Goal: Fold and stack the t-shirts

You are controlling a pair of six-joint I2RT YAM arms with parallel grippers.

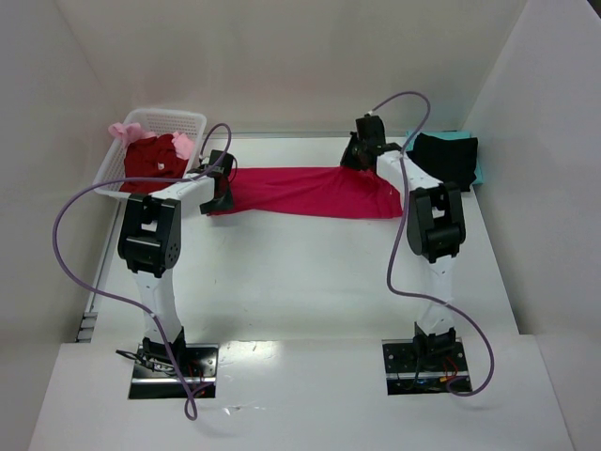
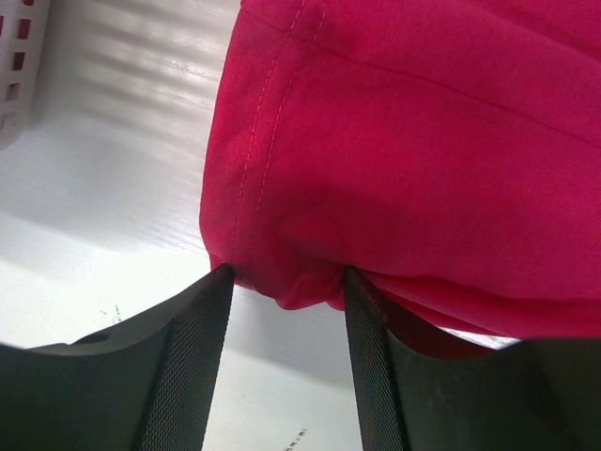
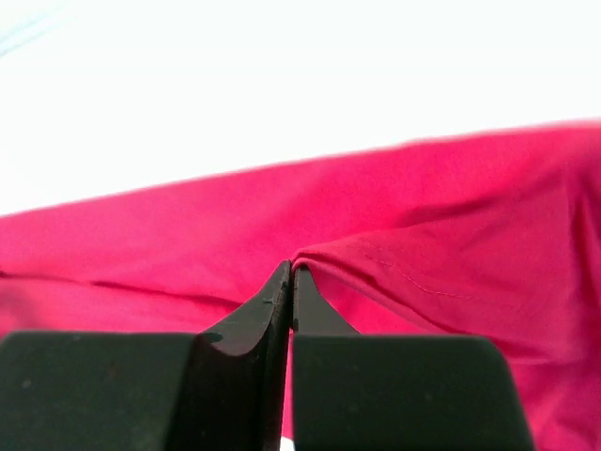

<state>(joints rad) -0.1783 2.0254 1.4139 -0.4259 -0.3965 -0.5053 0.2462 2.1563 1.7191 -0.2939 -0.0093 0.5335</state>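
The bright pink t-shirt [image 1: 310, 191] lies flat on the white counter [image 1: 300, 272], stretched out between the two pincers. The left pincer [image 2: 286, 277] is spread apart. The shirt's stitched edge bunches up right between its tips, touching both fingers [image 2: 202, 348]. The right pincer [image 3: 292, 268] is pressed tight together and pinches a little fold of the same shirt at its tips. Just to the left of the left pincer is a white basket [image 1: 188, 120] with a dark red t-shirt [image 1: 150, 160] inside. Near the right side of the right pincer sits a black t-shirt [image 1: 446, 155].
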